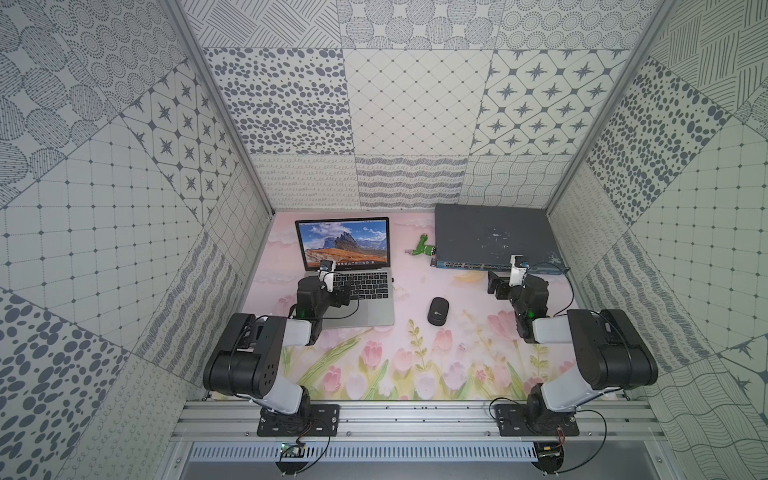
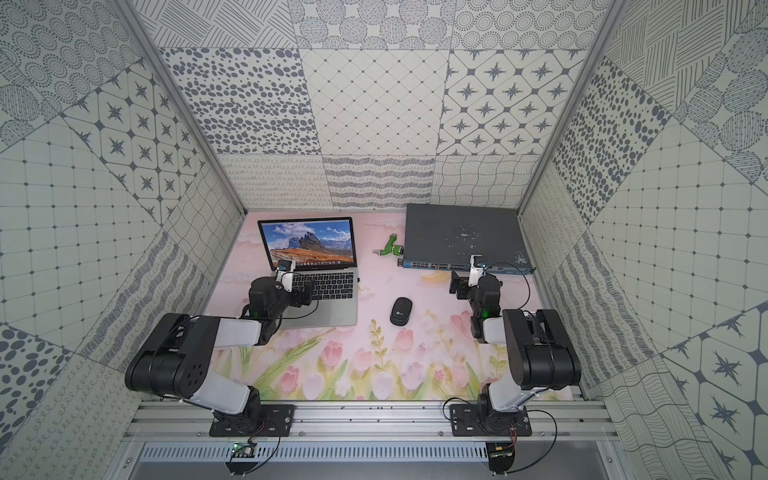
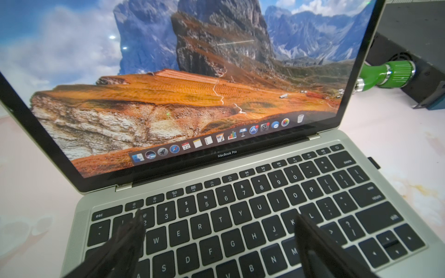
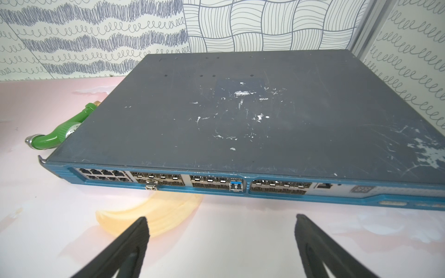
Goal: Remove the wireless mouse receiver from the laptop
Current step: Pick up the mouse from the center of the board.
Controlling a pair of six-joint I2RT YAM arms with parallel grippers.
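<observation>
The silver-grey laptop [image 1: 374,316] [image 2: 334,312] stands open at the back left, its mountain wallpaper filling the left wrist view [image 3: 265,154]. The wireless mouse receiver [image 1: 393,280] [image 2: 358,281] [image 3: 374,162] is a tiny black stub sticking out of the laptop's right edge, level with the top key rows. My left gripper [image 1: 347,292] [image 2: 306,293] [image 3: 219,216] hovers open over the left part of the keyboard, nothing between its fingers. My right gripper [image 1: 495,285] [image 2: 456,285] [image 4: 221,217] hangs open and empty over the mat, in front of the switch box.
A black oval mouse [image 1: 438,311] [image 2: 400,311] lies on the mat right of the laptop. A flat dark grey network switch [image 1: 494,237] [image 2: 461,232] [image 4: 240,115] fills the back right. A green connector [image 1: 424,248] [image 2: 390,247] [image 3: 390,72] [image 4: 65,130] lies at its left side.
</observation>
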